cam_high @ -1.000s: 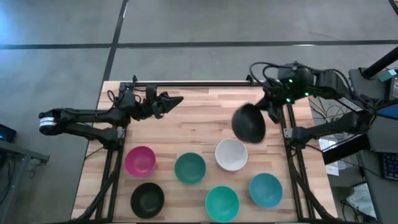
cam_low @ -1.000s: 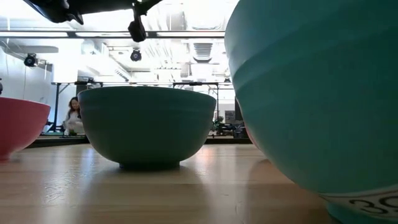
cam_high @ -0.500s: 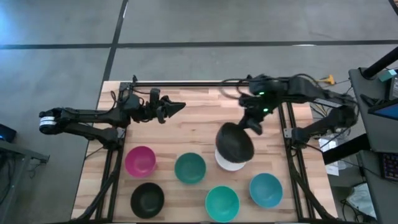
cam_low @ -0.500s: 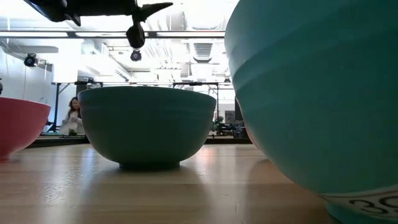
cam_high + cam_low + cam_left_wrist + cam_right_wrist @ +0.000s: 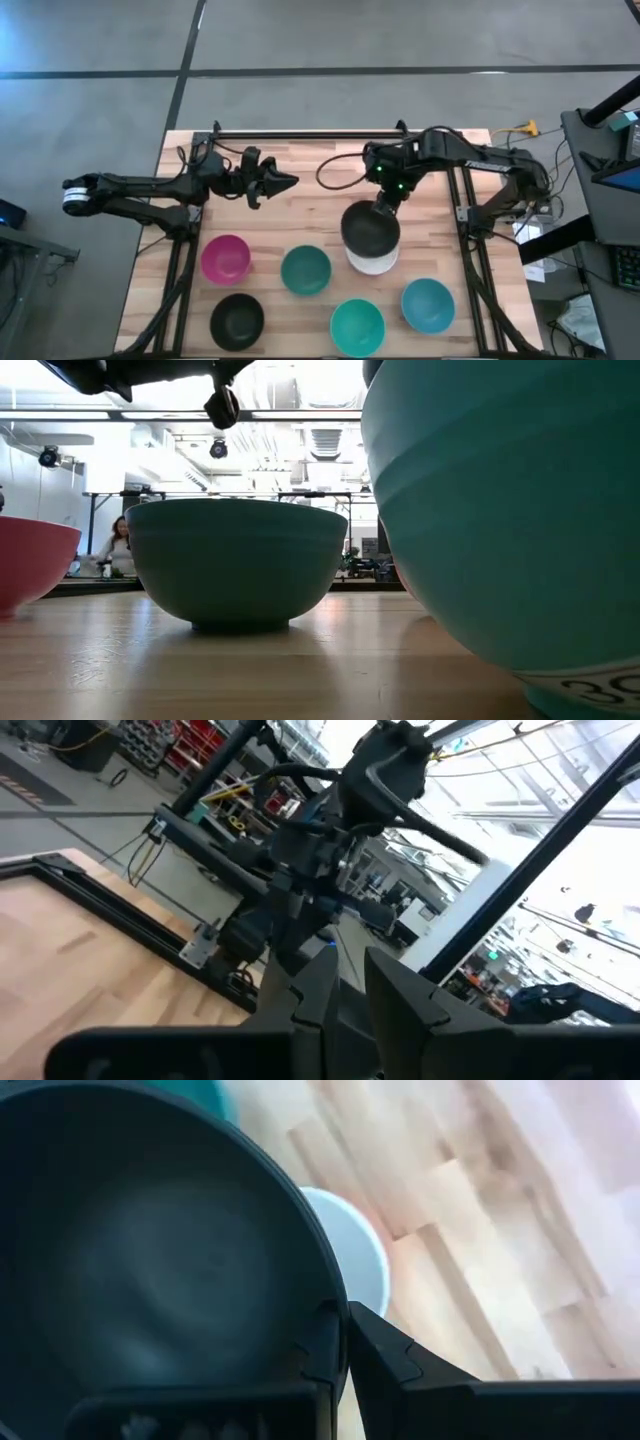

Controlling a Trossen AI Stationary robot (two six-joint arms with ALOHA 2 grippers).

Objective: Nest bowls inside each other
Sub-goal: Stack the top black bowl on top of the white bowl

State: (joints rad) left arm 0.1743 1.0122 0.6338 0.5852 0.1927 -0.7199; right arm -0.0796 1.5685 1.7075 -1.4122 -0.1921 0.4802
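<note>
My right gripper (image 5: 384, 204) is shut on a black bowl (image 5: 370, 228), which hangs over a white bowl (image 5: 373, 265) standing on its base at mid table. The right wrist view shows the black bowl (image 5: 150, 1260) with the white bowl (image 5: 352, 1252) below it. On the near half stand magenta (image 5: 225, 258), dark teal (image 5: 305, 269), black (image 5: 238, 320), turquoise (image 5: 357, 326) and blue (image 5: 428, 304) bowls. My left gripper (image 5: 288, 182) is shut and empty, raised over the table's far left part. My right gripper pinches the black bowl's rim (image 5: 322, 1302) on its far side, one finger inside the bowl and one outside. The fingers come slanting down from the far side. The bowl faces opening up, over the white bowl; whether the two touch, I cannot tell.
The low view is filled by the turquoise bowl (image 5: 500, 510), the dark teal bowl (image 5: 238, 560) and a red-pink bowl (image 5: 30, 560) at the picture's left. Bare wood lies along the far half of the table (image 5: 320, 210). A black rail (image 5: 300, 135) runs along the far edge.
My right gripper has carried the black bowl from the table's far right toward the left and the near edge, and down over the white bowl. The bowl has turned from tilted to opening up. My left gripper has drifted slightly toward the near edge.
</note>
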